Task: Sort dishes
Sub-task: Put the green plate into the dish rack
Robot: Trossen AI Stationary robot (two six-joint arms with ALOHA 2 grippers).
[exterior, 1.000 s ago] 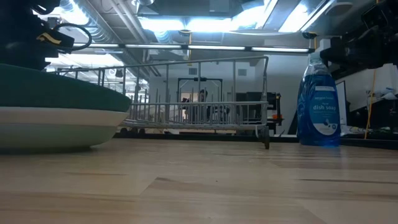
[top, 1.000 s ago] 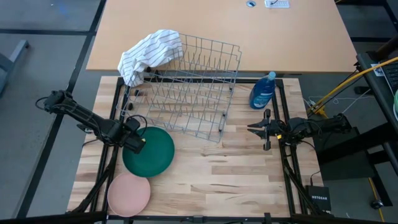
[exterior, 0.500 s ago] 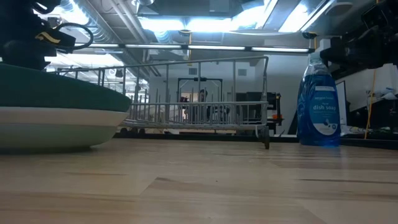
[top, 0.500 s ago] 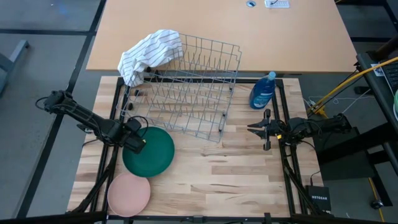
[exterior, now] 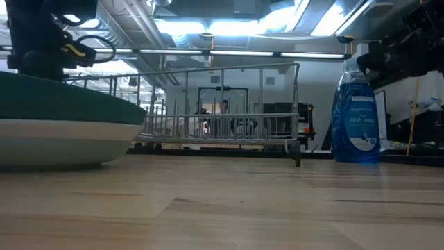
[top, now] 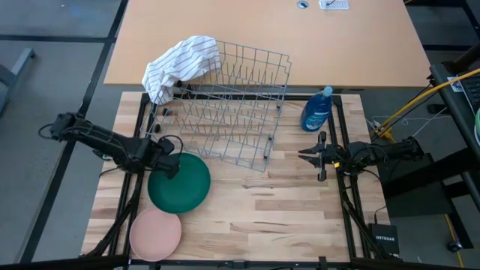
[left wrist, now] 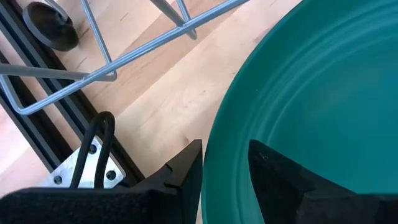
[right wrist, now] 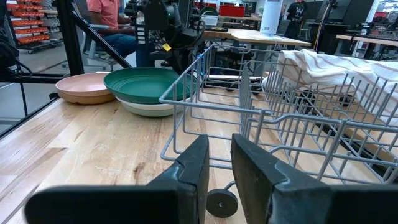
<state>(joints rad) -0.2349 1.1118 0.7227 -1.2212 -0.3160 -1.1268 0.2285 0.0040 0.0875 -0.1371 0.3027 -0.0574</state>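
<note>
Dark green, the large plate (top: 180, 184) is stacked on a white plate (exterior: 62, 142) at the table's (top: 292, 210) left, beside the pink plate (top: 155, 233). Its rim is straddled by the left gripper (left wrist: 225, 163), fingers spread either side. The right gripper (top: 305, 155) is held slightly parted near the wire rack (top: 225, 109).

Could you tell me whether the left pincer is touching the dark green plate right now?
Cannot tell. In the left wrist view the left pincer straddles the rim of the dark green plate, one finger on each side, but contact isn't plainly visible.
</note>
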